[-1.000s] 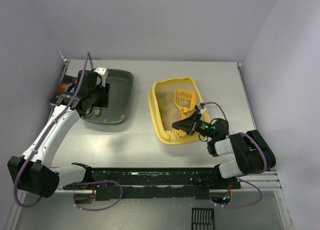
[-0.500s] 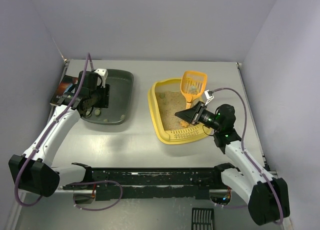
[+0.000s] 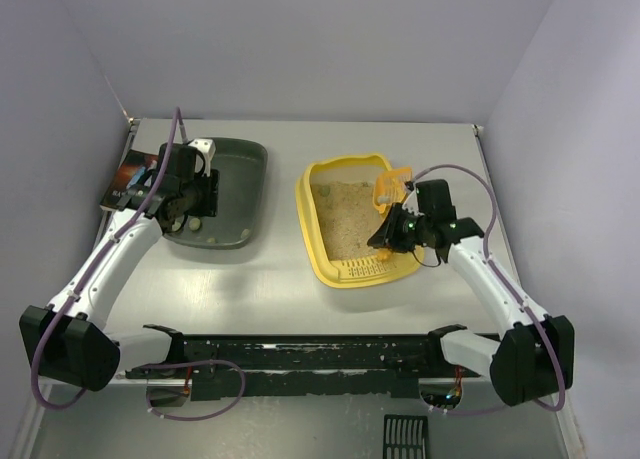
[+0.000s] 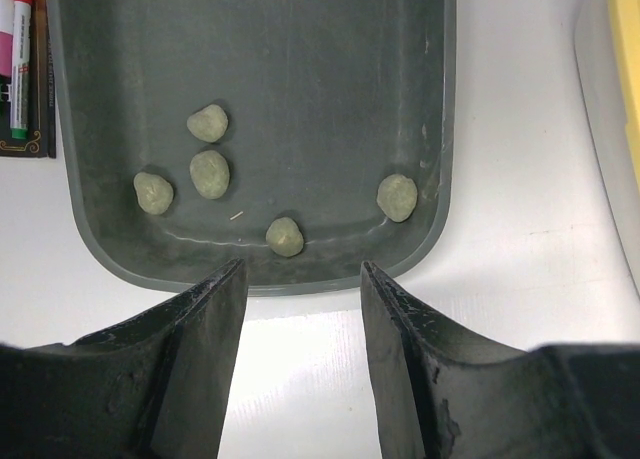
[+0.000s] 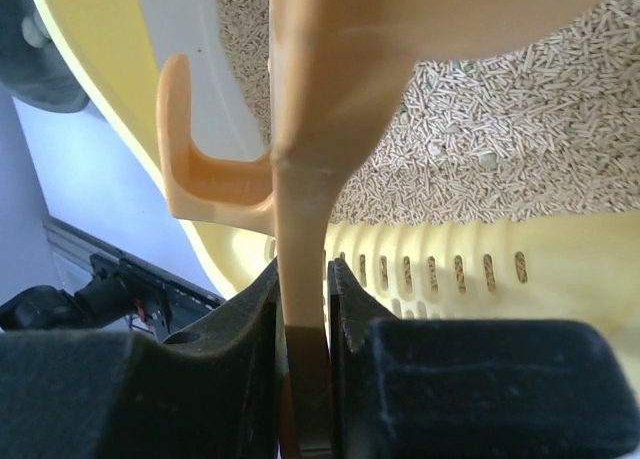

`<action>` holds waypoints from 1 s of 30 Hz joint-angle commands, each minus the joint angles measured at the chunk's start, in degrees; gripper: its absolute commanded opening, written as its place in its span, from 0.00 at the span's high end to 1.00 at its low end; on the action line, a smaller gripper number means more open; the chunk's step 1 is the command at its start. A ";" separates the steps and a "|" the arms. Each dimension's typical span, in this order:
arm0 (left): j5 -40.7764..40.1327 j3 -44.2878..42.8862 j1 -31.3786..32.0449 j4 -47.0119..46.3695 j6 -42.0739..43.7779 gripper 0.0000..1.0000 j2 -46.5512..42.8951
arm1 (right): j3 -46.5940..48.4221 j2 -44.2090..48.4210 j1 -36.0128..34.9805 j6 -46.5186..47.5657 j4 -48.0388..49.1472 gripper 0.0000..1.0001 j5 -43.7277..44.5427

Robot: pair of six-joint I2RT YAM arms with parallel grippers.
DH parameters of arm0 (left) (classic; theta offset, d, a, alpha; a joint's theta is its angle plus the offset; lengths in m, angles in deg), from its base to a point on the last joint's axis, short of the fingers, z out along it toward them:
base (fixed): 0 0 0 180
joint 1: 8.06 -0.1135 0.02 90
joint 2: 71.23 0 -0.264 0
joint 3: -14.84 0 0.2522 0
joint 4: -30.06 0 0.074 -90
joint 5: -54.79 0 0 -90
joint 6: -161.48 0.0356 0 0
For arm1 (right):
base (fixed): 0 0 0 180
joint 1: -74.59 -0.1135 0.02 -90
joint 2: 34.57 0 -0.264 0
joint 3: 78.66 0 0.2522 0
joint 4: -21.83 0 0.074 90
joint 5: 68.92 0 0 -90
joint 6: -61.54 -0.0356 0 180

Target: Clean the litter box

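While the left claw [image 4: 300, 279] gapes over the grey tray [image 4: 330, 59], the right claw [image 5: 303, 276], clamping the scoop [image 5: 320, 99], has turned it edgewise.

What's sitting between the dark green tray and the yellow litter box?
Nothing. In the top external view, only bare table separates the dark tray from the litter box.

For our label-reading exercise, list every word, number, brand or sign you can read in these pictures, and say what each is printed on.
Dark card left of the grey tray: printed lettering, too blurred to read.
White strip on that card, left wrist view: pink and green marks, too small to read.
Litter box, scoop, grey tray: no text visible.
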 commanded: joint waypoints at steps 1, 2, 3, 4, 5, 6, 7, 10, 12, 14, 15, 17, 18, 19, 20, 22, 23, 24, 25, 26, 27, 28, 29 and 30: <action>-0.87 1.12 -0.92 -2.75 -0.55 0.41 -1.13 | 8.49 -2.15 -0.52 4.76 -14.94 1.00 3.39; -0.86 1.38 -0.90 -2.89 -0.51 0.41 -1.26 | 10.15 -2.90 -0.59 5.54 -16.68 1.00 3.54; -0.94 1.65 -0.97 -3.04 -0.52 0.41 -1.25 | 11.51 -3.72 -0.54 6.31 -18.30 1.00 3.33; -0.98 1.79 -1.03 -3.09 -0.52 0.41 -1.22 | 12.72 -4.59 -0.53 6.83 -19.54 1.00 2.41; -1.00 1.88 -1.11 -3.10 -0.50 0.41 -1.13 | 14.06 -5.34 -0.54 7.11 -20.45 1.00 0.97; -0.92 1.91 -1.20 -3.14 -0.63 0.41 -1.04 | 14.69 -6.06 -0.59 7.67 -20.83 1.00 -2.34; -0.75 1.91 -1.29 -3.04 -0.70 0.41 -0.96 | 14.40 -6.38 -0.61 8.36 -20.27 1.00 -6.40; -0.01 2.07 -1.58 -3.08 -0.75 0.41 -0.84 | 9.25 -5.56 -0.68 6.87 -11.15 1.00 -22.75; 0.39 2.04 -1.76 -2.98 -0.80 0.42 -0.65 | 4.93 -4.09 -0.61 1.81 -2.71 1.00 -30.62; 0.64 1.92 -1.94 -2.75 -0.78 0.42 -0.54 | 1.97 -3.08 -0.62 -3.00 4.77 1.00 -34.54; 0.73 2.03 -2.03 -2.75 -0.79 0.42 -0.65 | 0.87 -2.82 -0.70 -5.23 8.01 1.00 -36.36; 0.98 2.36 -2.24 -2.95 -0.90 0.42 -0.81 | -0.92 -2.37 -0.70 -10.70 15.19 1.00 -40.20; 1.14 2.55 -2.36 -3.07 -0.88 0.42 -0.92 | -1.92 -2.13 -0.71 -13.52 19.20 1.00 -42.15; 1.39 2.68 -2.45 -3.16 -0.83 0.42 -1.00 | -3.23 -1.83 -0.70 -16.50 23.74 1.00 -43.76; 1.59 2.77 -2.55 -3.18 -0.82 0.42 -1.02 | -4.38 -1.71 -0.70 -18.93 27.33 1.00 -44.71; 1.81 2.71 -2.70 -3.03 -0.89 0.42 -0.89 | -6.08 -1.38 -0.72 -23.39 34.41 1.00 -46.56; 1.87 2.58 -2.78 -2.90 -0.84 0.42 -0.79 | -7.65 -1.15 -0.70 -26.74 39.14 1.00 -47.15; 2.02 2.26 -2.82 -2.65 -0.80 0.42 -0.62 | -9.13 -0.95 -0.71 -31.24 45.54 1.00 -47.81; 2.15 2.06 -2.89 -2.39 -0.85 0.42 -0.44 | -11.08 -0.77 -0.66 -36.60 55.44 1.00 -48.23; 2.25 1.88 -2.96 -2.20 -0.83 0.42 -0.22 | -12.95 -0.84 -0.69 -42.95 64.69 1.00 -48.43; 2.37 1.76 -3.04 -1.95 -0.87 0.42 -0.09 | -14.55 -1.25 -0.70 -48.77 73.67 1.00 -48.23; 2.36 1.66 -3.15 -1.81 -0.97 0.42 0.07 | -15.82 -1.89 -0.71 -54.82 81.76 1.00 -47.81; 2.43 1.58 -3.24 -1.70 -0.99 0.42 0.11 | -16.80 -2.92 -0.70 -60.18 89.90 1.00 -47.30; 2.56 1.63 -3.33 -1.69 -1.09 0.43 0.12 | -17.59 -4.17 -0.70 -64.87 97.08 1.00 -46.98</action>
